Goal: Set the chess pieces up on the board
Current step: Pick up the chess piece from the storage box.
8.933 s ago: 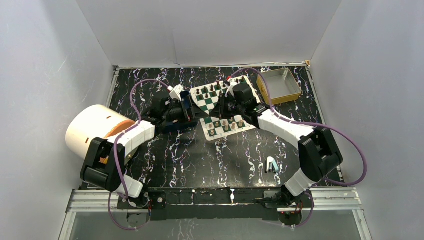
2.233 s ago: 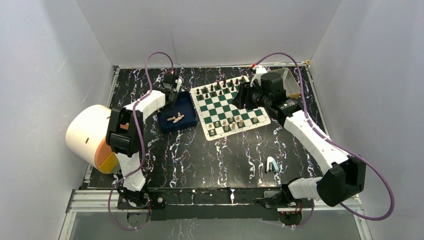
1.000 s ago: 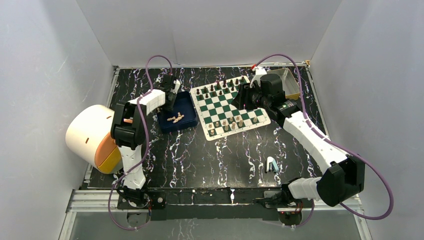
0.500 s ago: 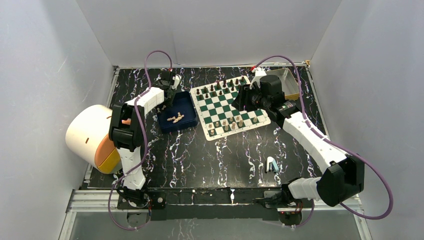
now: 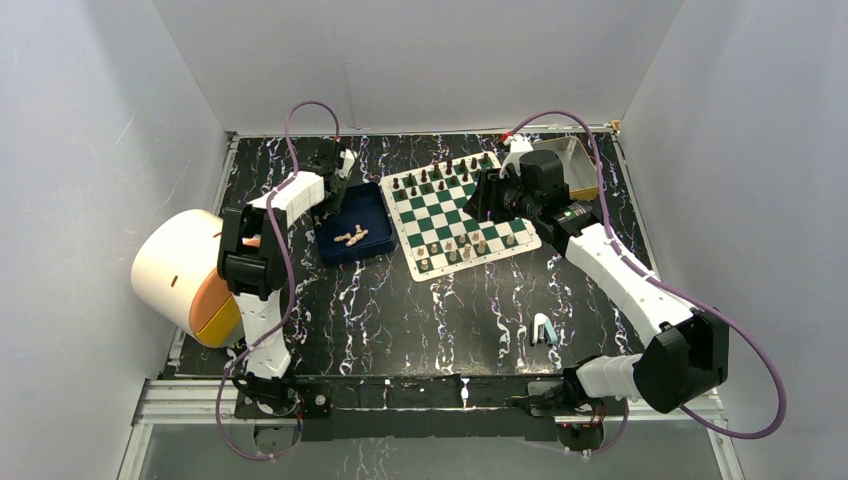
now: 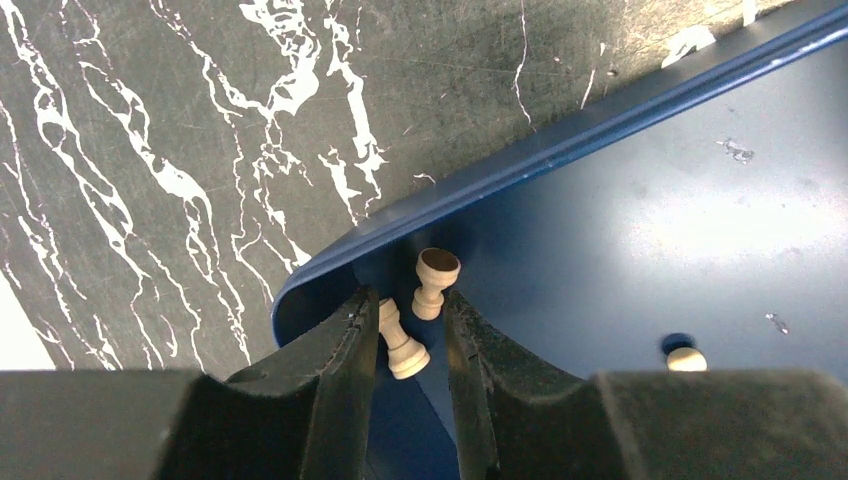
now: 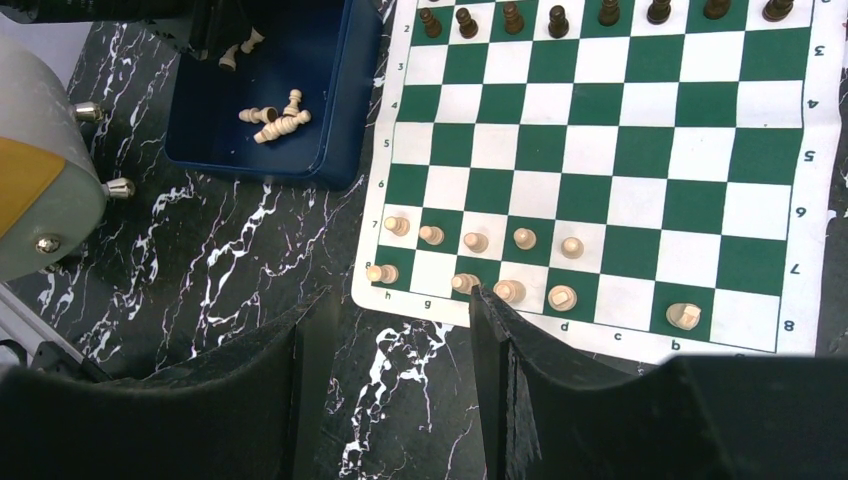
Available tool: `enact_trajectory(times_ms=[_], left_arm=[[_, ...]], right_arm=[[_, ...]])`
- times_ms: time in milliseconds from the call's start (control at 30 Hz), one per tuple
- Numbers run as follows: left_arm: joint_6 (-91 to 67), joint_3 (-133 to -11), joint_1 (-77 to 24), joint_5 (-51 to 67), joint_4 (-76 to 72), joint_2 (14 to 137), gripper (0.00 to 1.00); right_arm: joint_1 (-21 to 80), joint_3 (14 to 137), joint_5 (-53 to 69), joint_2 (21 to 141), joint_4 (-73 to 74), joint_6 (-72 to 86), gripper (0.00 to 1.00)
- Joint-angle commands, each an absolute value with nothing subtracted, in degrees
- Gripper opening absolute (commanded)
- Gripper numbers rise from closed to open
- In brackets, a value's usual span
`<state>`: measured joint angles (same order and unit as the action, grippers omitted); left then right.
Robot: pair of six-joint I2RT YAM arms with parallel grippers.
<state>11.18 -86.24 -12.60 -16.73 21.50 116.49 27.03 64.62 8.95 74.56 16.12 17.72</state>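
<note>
Currently L hand [image 6: 410, 300] straddles cream pc [image 6: 400, 345] in tray [image 6: 620, 120].

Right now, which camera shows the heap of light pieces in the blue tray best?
The right wrist view: the heap lies whole in the blue tray, with each piece distinct. The top view shows only tiny specks. The left wrist view shows a tray corner instead, with other pieces at the left pincer.
</note>
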Motion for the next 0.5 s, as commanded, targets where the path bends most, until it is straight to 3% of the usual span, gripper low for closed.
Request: enact_trajectory(times_ms=[0, 467], left_arm=[[11.43, -88.16, -12.13, -14.59, 22.69, 117.17, 0.29], [10.46, -88.65, -12.13, -11.74, 23.13, 119.58, 0.31]], right_arm=[[27.15, 65.88, 8.01, 72.91, 14.10, 16.77, 0.59], [27.14, 66.71, 7.31, 72.30, 14.81, 16.31, 0.59]])
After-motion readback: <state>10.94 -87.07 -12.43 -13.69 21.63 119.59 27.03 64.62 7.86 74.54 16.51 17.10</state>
